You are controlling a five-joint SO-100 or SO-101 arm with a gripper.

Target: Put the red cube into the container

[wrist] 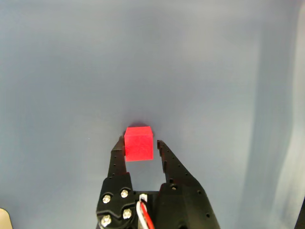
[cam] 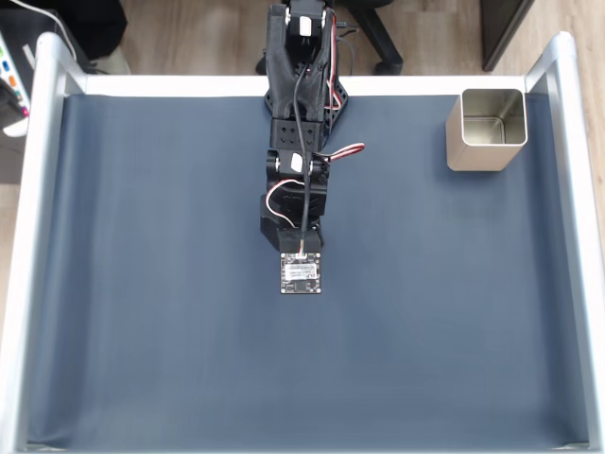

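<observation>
Wrist view: the gripper comes in from the bottom edge, black, with its two fingers set narrowly either side of the cube. The left finger sits against the cube's left face; the right finger is just beside the right face with a thin sliver of mat showing between, so a firm clamp can't be confirmed. The cube is bright red and matte, sitting at the fingertips with a faint shadow behind its top edge on the blue-grey mat; whether it rests on the mat or is lifted can't be told. Red and white wires show at the gripper base. Fixed view: the arm reaches down the picture from its base at top centre, over the dark mat, with a small circuit board at its lower end covering the gripper and cube from above. The tin stands upright in the top right corner of the mat, open-topped, shiny inside, well apart from the arm. A white frame borders the mat on the left, top and right.
</observation>
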